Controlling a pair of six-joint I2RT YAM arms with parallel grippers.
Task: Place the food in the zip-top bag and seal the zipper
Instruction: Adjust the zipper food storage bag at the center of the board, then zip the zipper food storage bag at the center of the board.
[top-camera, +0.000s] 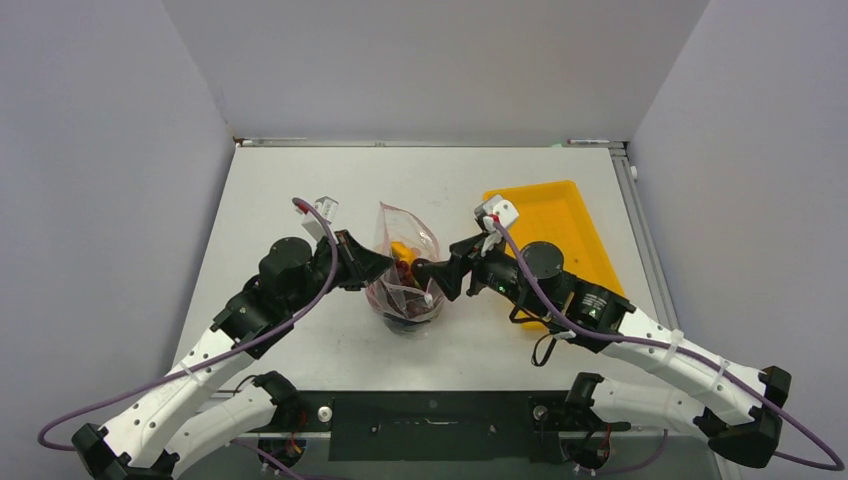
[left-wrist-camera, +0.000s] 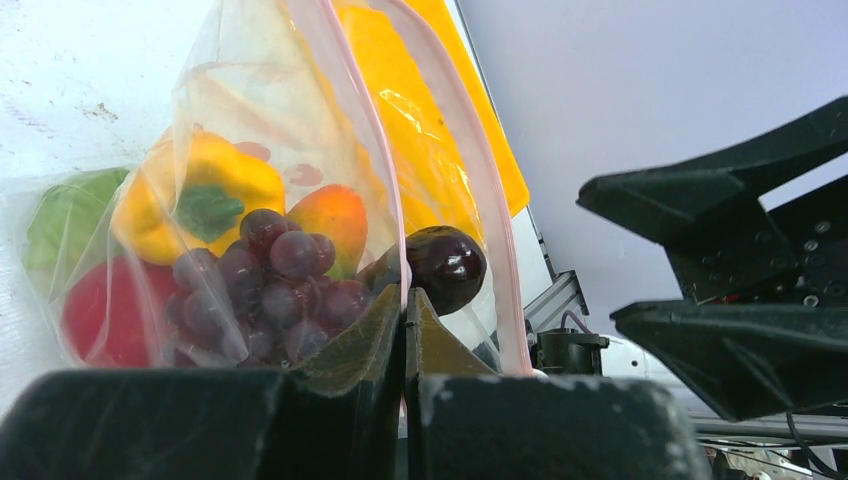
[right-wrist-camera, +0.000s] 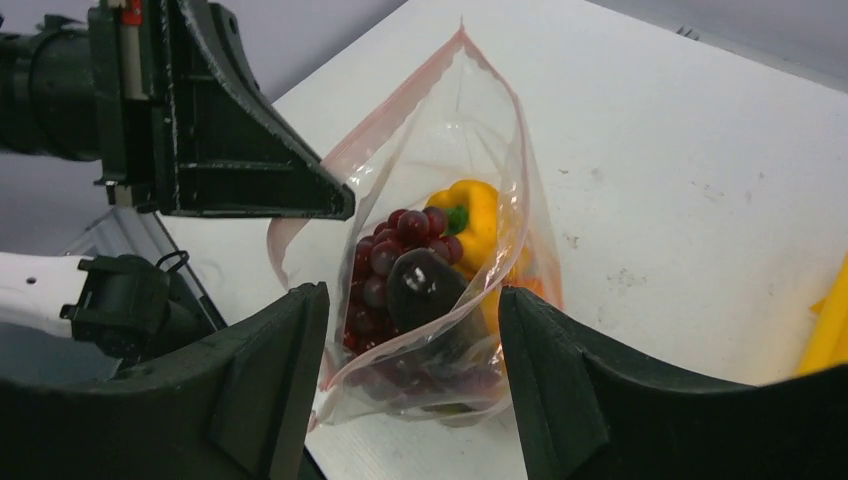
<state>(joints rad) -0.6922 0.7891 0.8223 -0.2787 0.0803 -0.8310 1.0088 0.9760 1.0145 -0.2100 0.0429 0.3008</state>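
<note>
The zip-top bag (top-camera: 405, 262) stands at the table's middle with its mouth open. Inside it are a yellow bell pepper (left-wrist-camera: 200, 195), a dark red grape bunch (left-wrist-camera: 270, 285), a dark purple eggplant (left-wrist-camera: 445, 265), an orange piece (left-wrist-camera: 335, 215), a green piece (left-wrist-camera: 65, 215) and a red piece (left-wrist-camera: 105, 310). My left gripper (left-wrist-camera: 405, 312) is shut on the bag's near wall at the pinkish zipper (left-wrist-camera: 372, 130). My right gripper (right-wrist-camera: 412, 370) is open, its fingers (right-wrist-camera: 270, 380) either side of the bag's upper part. In the top view, the left gripper (top-camera: 388, 265) and right gripper (top-camera: 428, 280) flank the bag.
A yellow tray (top-camera: 560, 225) lies at the right of the table, just behind my right arm. The left gripper's body (right-wrist-camera: 230, 150) sits close to the bag's left side in the right wrist view. Grey walls enclose the table.
</note>
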